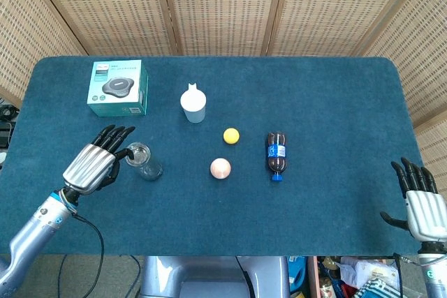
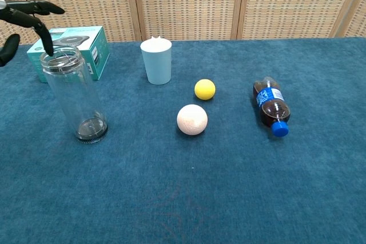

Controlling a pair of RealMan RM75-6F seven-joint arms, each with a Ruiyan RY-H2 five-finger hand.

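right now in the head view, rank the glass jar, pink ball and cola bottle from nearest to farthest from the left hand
From the left hand:
1. Glass jar, right by its fingertips.
2. Pink ball, mid-table, to the right of the jar.
3. Cola bottle, lying further right.

My left hand (image 1: 94, 162) has a ribbed silver back, black fingers (image 1: 112, 136) and a silver-blue forearm trailing a black cable; my right hand (image 1: 421, 207) looks alike, seemingly.
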